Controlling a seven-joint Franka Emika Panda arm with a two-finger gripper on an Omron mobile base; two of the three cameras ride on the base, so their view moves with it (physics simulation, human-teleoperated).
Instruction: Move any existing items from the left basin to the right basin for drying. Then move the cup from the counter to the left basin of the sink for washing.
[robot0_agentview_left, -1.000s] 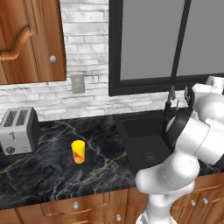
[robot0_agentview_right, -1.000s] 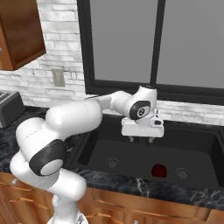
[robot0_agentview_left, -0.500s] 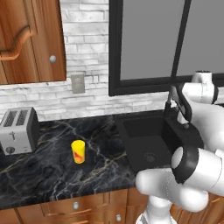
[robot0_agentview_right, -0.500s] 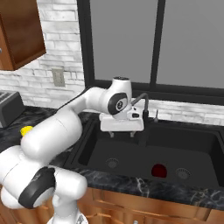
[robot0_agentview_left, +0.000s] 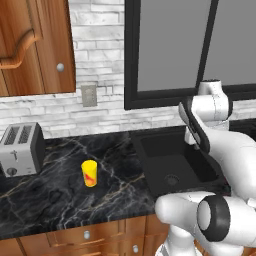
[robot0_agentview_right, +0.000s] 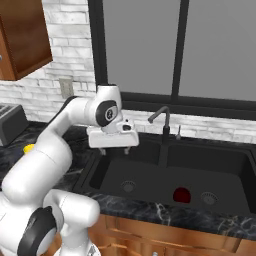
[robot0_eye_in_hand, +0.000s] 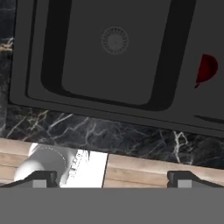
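My gripper (robot0_agentview_right: 114, 149) hangs open and empty above the left end of the left basin (robot0_agentview_right: 145, 175), fingers pointing down. The hand view looks straight down into that basin (robot0_eye_in_hand: 100, 74), where I see a round drain and nothing else. A small dark red item (robot0_agentview_right: 181, 195) lies on the floor of the right basin (robot0_agentview_right: 225, 170), beside its drain; it also shows as a red item (robot0_eye_in_hand: 205, 68) past the divider. The yellow cup (robot0_agentview_left: 89, 173) stands upright on the black marble counter (robot0_agentview_left: 60, 195), left of the sink and well apart from the gripper.
A tall thin black faucet (robot0_agentview_right: 162, 125) rises behind the divider, just right of the hand. A silver toaster (robot0_agentview_left: 21, 149) sits at the counter's far left. Wooden cabinets hang at the upper left, and a window fills the wall behind the sink.
The arm has swung left along the sink, from near the faucet to the left basin's left end. The gripper stayed open. The red item and the cup have not moved.
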